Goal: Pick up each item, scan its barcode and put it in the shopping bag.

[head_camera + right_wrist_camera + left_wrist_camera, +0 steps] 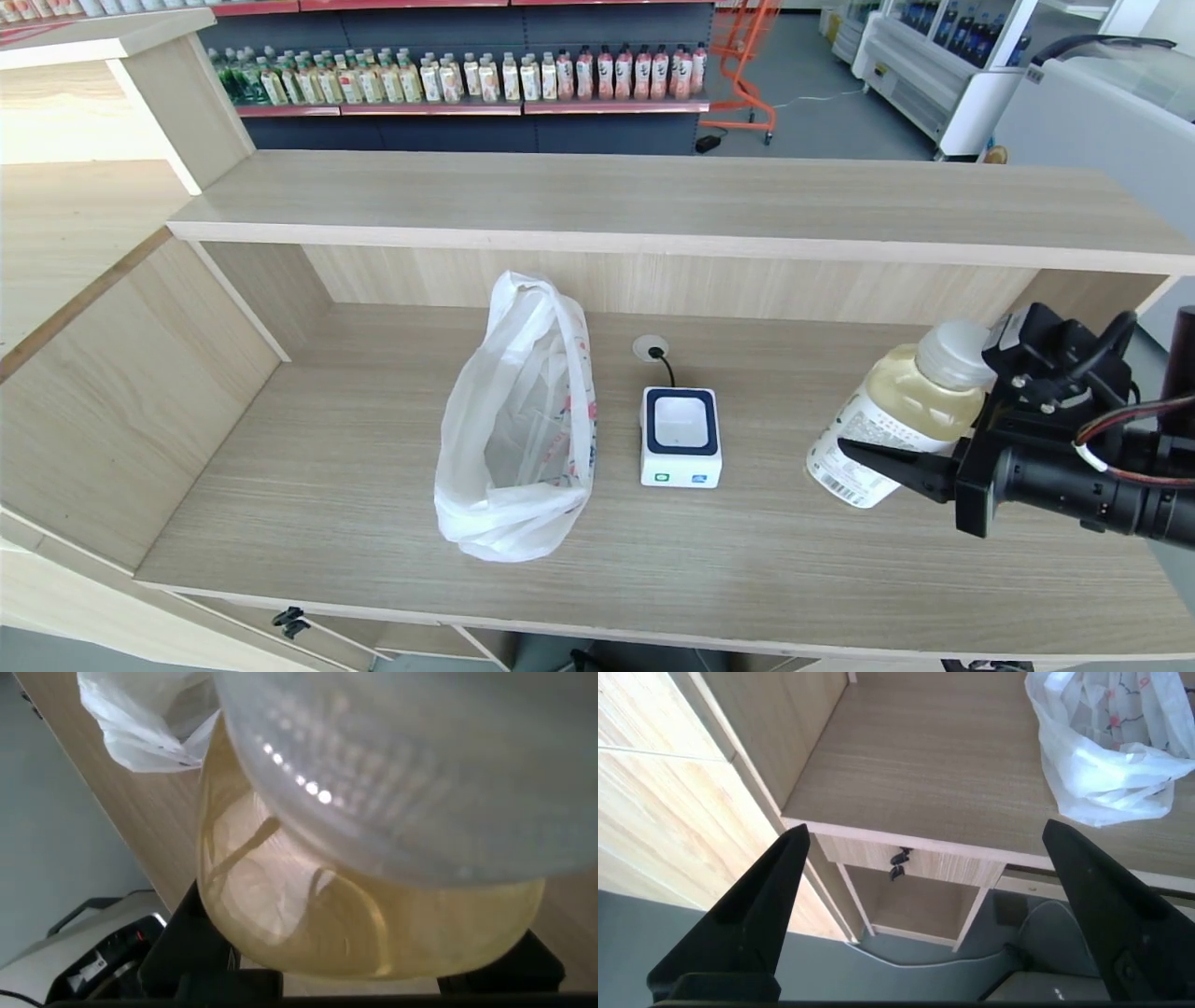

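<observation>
Nearest, off the counter's (pixel 906 765) 7 o'clock corner: left gripper (pixel 926 835), jaws spread wide and released, nothing between them. Past them, a black drawer lock (pixel 898 863) on the front panel just under the counter edge.

Next, at 3 o'clock of the scanner (pixel 681 436) and well apart from it: right gripper (pixel 892 439), clenched on a bottle (pixel 920 392). One dark finger lying across the label, the other hidden behind. Bottle of pale yellow liquid with a white cap, tilted, cap toward 1 o'clock and base toward 7 o'clock, held over the right part of the counter. White label with a barcode near the base, turned toward the near side. Close up from the wrist, cap and yellow shoulder of the bottle (pixel 374 905) between the dark fingers.

At mid-counter, the white scanner with a dark-framed window on top, flat on the wood. At its 9 o'clock, just beside it, a white plastic shopping bag (pixel 518 420), mouth open and facing up, handles toward 12 o'clock.

At 12 o'clock of the scanner, a black cable (pixel 665 366) running into a round grommet (pixel 651 348).

Farther, a raised upper ledge (pixel 653 201) along the counter's back. Beyond, at 12 o'clock, a store shelf (pixel 467 79) lined with drink bottles; at 1 o'clock an orange rack (pixel 747 65); at 2 o'clock white freezers (pixel 943 65).
</observation>
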